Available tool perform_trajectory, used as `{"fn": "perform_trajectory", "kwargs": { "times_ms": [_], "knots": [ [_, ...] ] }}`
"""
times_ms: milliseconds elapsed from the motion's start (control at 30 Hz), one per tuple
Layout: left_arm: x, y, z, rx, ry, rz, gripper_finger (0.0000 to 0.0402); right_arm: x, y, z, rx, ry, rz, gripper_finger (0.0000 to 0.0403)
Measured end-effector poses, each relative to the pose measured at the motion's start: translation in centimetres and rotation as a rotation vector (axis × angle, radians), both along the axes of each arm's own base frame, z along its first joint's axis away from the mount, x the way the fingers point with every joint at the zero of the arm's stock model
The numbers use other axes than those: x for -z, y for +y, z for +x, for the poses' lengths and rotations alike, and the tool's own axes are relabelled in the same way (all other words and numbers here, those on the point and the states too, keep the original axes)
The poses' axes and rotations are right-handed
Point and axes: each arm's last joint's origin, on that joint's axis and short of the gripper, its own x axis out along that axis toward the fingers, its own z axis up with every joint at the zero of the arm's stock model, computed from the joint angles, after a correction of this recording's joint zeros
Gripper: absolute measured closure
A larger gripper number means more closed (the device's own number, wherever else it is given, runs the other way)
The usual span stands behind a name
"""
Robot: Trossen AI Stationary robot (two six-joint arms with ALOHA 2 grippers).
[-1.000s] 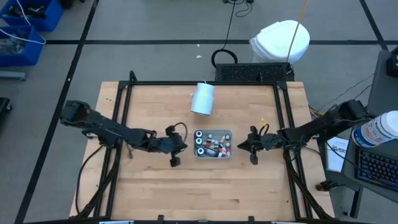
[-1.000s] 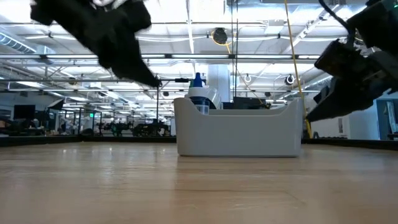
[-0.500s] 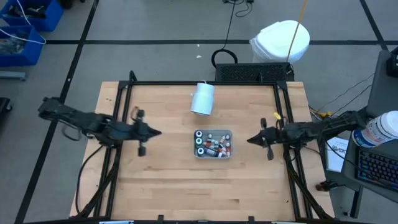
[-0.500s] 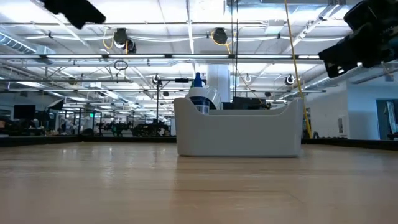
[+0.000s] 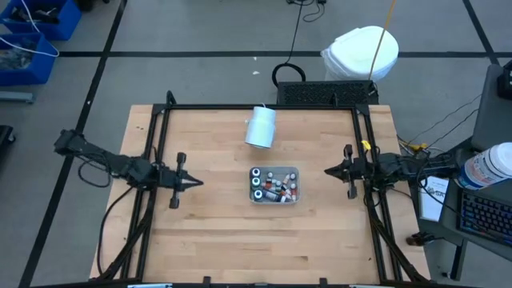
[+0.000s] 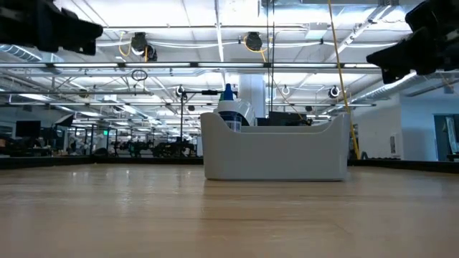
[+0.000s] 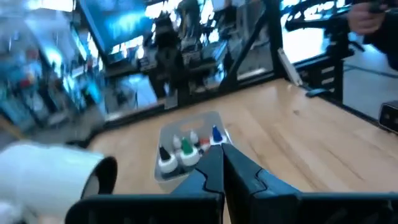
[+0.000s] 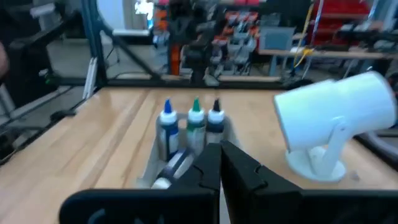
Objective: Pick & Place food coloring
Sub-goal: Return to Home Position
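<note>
Judging from both arms held at the sides of the table, the return home is taken to be in hand, with only parking needed; the left gripper and right gripper are seen closed together, empty. The food coloring is found in the gray bin at mid-table, some bottles upright, caps up, others laid flat.

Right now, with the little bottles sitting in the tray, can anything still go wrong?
Maybe. The bottles are crowded in the tray, some upright, some lying down, so a bump could tip the upright ones. The white cylinder nearby might get knocked if an arm swings across. Both the left pincer and right pincer are shut, out at the sides of the table, so that seems unlikely.
</note>
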Motion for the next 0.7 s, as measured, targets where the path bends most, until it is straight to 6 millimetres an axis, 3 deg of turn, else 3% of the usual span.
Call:
{"fn": "perform_trajectory", "kwargs": {
  "times_ms": [133,267,500,700],
  "knots": [
    [1.2,1.4,-0.3,-0.045,-0.051,0.030,0.0400,-0.2,-0.2,0.2,0.003,-0.064,0.002,0.0403],
    [1.5,2.4,-1.2,-0.052,-0.050,-0.012,0.0400,1.0,-0.3,0.5,0.010,-0.047,0.007,0.0403],
    [1.9,2.8,-3.3,-0.061,-0.054,-0.040,0.0400,1.4,-0.4,0.7,0.020,-0.067,0.007,0.0403],
    [2.7,2.6,-3.1,-0.050,-0.015,-0.009,0.0401,1.1,-0.4,0.8,0.019,-0.162,0.000,0.0403]
  ]
}}
